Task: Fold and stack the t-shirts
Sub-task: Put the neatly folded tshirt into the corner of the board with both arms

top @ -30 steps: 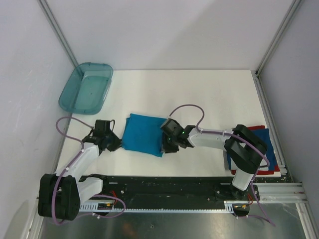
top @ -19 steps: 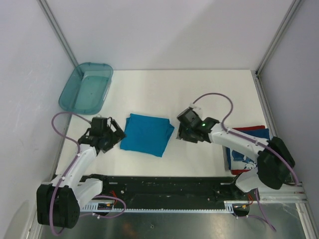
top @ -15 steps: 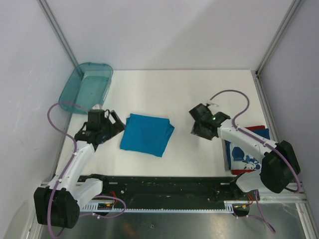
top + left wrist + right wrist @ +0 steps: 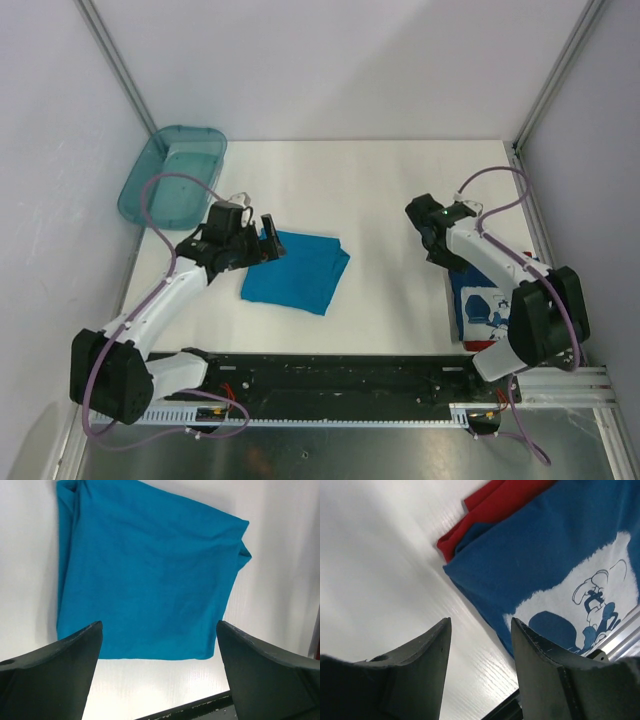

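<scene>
The teal-blue t-shirt (image 4: 297, 270) lies folded into a rough square on the white table, left of centre; it fills the left wrist view (image 4: 145, 575). My left gripper (image 4: 264, 240) hovers wide open over its left edge, nothing between the fingers (image 4: 157, 630). The dark blue t-shirt (image 4: 492, 312) with white cartoon print lies folded on a red t-shirt at the near right, partly under my right arm. My right gripper (image 4: 437, 252) stands open and empty just left of it, with the print and the red t-shirt showing past its fingers (image 4: 481, 622).
A translucent teal bin (image 4: 172, 176) sits at the far left corner. The black base rail (image 4: 330, 370) runs along the near edge. Aluminium frame posts (image 4: 540, 240) and grey walls close in the right and left sides.
Both grippers let go of the teal shirt and opened. The right arm swung right to the dark blue shirt. The left arm drew back, then came over the teal shirt's left edge.
</scene>
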You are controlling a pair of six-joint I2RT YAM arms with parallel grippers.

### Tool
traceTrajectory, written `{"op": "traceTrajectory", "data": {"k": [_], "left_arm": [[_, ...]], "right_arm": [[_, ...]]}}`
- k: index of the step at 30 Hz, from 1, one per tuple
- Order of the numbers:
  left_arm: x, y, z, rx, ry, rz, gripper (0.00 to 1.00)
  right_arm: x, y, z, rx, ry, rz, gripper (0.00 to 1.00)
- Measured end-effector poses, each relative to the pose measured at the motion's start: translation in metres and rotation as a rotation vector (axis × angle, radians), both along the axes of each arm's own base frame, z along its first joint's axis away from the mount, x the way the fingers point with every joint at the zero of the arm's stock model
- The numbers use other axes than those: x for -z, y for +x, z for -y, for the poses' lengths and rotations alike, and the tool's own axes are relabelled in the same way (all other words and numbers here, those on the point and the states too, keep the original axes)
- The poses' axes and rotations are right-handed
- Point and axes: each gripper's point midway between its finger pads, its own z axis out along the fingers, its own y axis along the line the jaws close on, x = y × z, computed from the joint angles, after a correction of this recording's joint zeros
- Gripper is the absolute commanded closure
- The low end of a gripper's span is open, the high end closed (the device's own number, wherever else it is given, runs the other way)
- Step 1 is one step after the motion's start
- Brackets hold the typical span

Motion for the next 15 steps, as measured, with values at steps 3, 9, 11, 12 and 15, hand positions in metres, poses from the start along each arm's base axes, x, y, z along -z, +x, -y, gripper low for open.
{"op": "traceTrajectory", "data": {"k": [3,9,11,12,15], "left_arm": [[0.002,0.0,0.009,0.036,-0.009,-0.007,0.01],[0.007,0.002,0.017,0.061,-0.025,-0.023,0.01],[0.009,0.002,0.019,0.067,-0.029,-0.029,0.01],[0.009,0.003,0.019,0.069,-0.03,-0.03,0.01],[0.009,0.004,0.022,0.079,-0.042,-0.029,0.0]], "right_arm": [[0.001,0.01,0.004,0.004,-0.052,-0.022,0.44],[0.017,0.018,0.007,-0.01,-0.12,-0.096,0.44],[0.022,0.021,0.01,-0.013,-0.143,-0.119,0.44],[0.023,0.023,0.011,-0.014,-0.152,-0.127,0.44],[0.028,0.032,0.013,-0.023,-0.183,-0.148,0.43]]}}
